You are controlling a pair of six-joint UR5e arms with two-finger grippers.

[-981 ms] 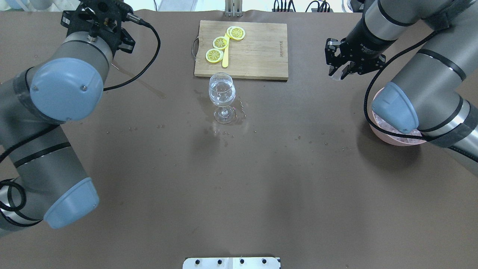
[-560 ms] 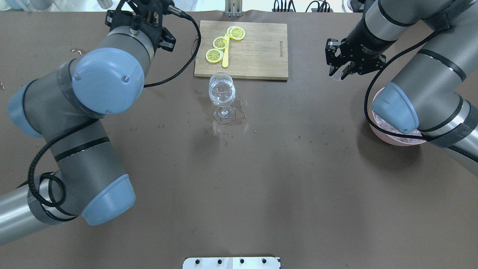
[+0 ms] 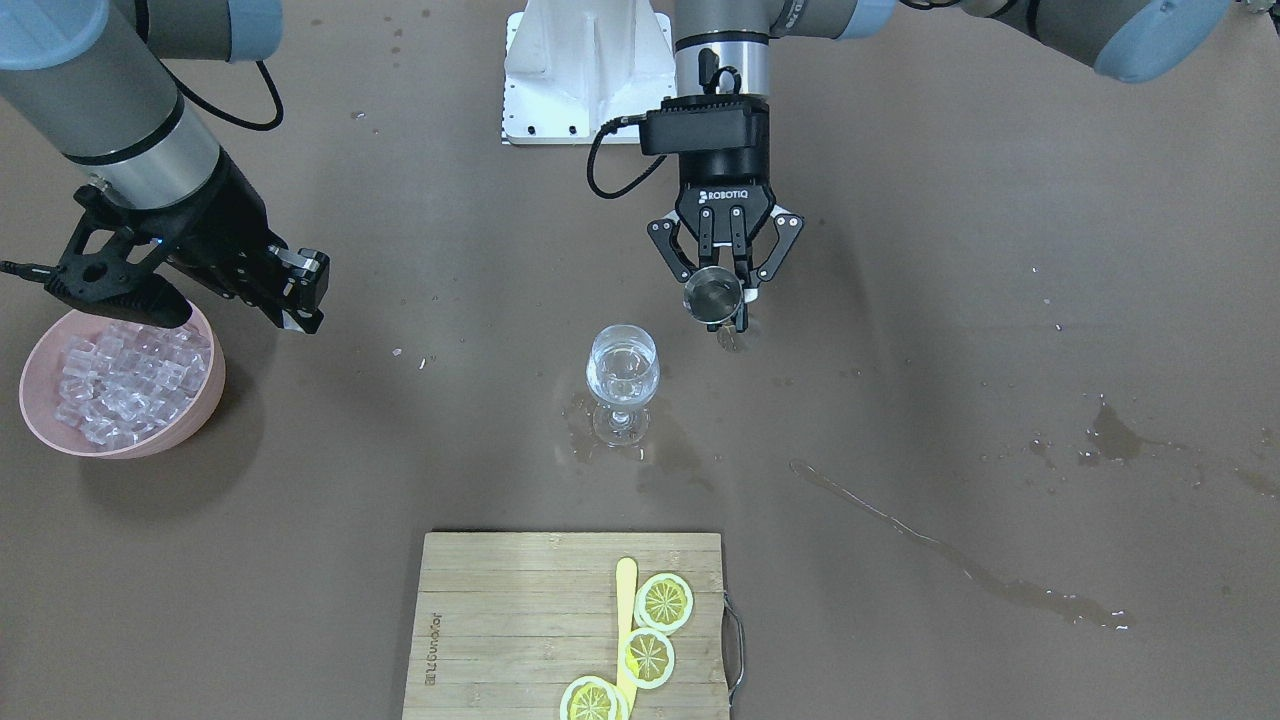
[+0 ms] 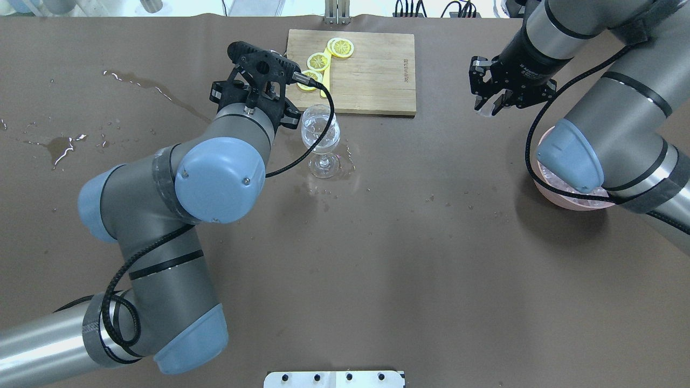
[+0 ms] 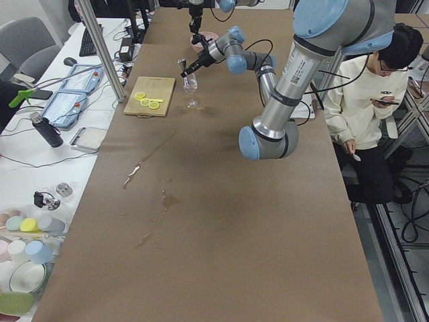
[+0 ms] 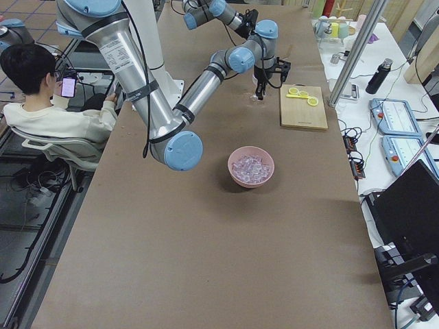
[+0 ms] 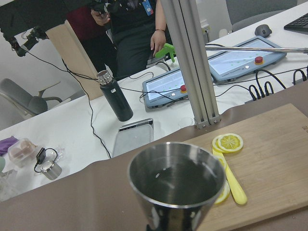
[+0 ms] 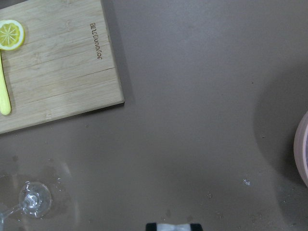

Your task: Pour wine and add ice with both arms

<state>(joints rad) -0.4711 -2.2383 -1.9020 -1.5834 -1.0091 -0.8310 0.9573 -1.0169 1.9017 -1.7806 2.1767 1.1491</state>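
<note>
**Now: cup staged beside the glass, cube held back**

Left fingers (image 3: 748, 300) are narrowed on a steel cup (image 3: 711, 296), pinching its lower body. I judge the grip is that low so the lip stays free for tipping. In the left wrist view the cup sits upright with its rim about level and a little wine (image 7: 174, 179) lies in the bottom; upright is what keeps it in. The left gripper (image 3: 722, 288) slants down from its wrist, just beside the glass (image 3: 622, 378) on the robot's side, apart from it. The cup's lip is not over the bowl of the glass.

The glass stands upright between robot and board (image 3: 520, 620) and already holds clear liquid. There is a wet patch round its foot, and spill streaks lie across the table (image 3: 900, 200) toward the left arm's end. I will tip slowly.

Right fingers (image 4: 481, 102) are narrow on a small pale piece, most likely an ice cube (image 4: 489, 111); the right wrist view shows it white between the black tips. The right gripper (image 4: 491, 106) hangs over bare table beyond the board's end, well apart from the glass. My reading: it is parked there so the two arms do not crowd each other at the rim.

The rest of the ice (image 3: 120, 385) is heaped in the pink bowl (image 3: 205, 400), near the right arm.

Lemon slices (image 3: 665, 600) sit on the board, untouched.
</note>
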